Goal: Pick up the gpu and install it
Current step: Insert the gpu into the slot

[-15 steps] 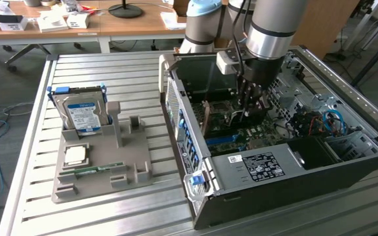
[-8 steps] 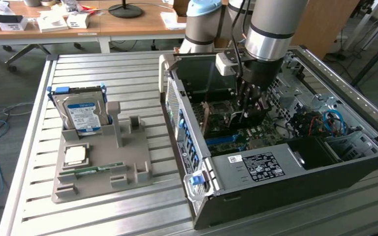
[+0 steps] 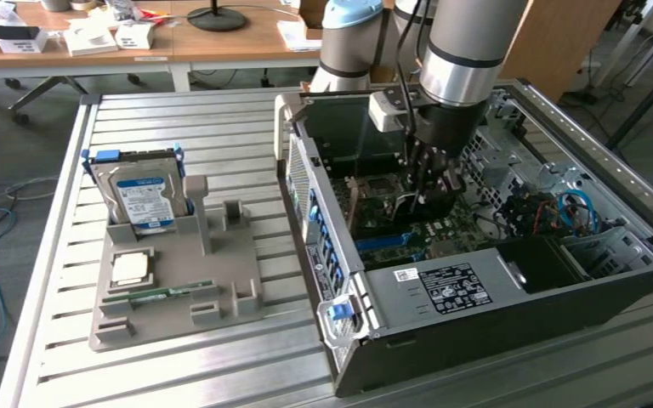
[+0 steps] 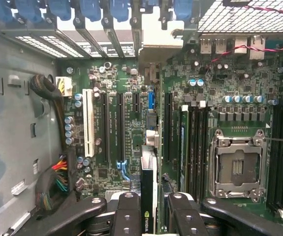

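I see my hand (image 4: 153,209) pinching the gpu (image 4: 148,179) edge-on, low inside the open case (image 3: 508,340), over the motherboard's (image 4: 180,73) slots, contact unclear.

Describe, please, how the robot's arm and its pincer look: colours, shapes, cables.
The arm is a silver-grey tube with a black band and a pale blue joint cap. A small white box sits at the black wrist, and dark cables run beside it. The pincer has black jointed fingers with silver screws.
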### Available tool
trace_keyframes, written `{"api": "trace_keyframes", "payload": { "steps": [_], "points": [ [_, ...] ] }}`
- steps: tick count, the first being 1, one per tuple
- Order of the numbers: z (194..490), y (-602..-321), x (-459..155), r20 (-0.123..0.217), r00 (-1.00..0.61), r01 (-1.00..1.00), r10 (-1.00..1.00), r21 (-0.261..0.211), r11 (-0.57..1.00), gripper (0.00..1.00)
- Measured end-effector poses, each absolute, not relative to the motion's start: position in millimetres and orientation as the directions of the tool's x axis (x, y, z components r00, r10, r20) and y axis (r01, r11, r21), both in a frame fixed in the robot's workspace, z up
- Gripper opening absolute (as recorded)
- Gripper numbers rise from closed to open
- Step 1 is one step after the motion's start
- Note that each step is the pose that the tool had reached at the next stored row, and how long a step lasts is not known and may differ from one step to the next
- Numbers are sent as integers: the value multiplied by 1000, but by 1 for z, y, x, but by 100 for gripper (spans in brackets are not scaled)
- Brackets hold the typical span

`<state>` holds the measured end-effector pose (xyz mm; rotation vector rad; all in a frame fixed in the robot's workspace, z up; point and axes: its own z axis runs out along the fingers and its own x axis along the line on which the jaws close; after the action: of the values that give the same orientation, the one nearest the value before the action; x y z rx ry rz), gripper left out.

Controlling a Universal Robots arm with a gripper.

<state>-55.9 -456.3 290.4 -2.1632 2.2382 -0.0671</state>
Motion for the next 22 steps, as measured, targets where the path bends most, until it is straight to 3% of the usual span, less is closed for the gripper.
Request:
{"api": "trace_keyframes", "payload": {
  "steps": [22],
  "points": [
    [273,-456,-60,10,-34,-998,-999,-51,34,26]
  ]
}}
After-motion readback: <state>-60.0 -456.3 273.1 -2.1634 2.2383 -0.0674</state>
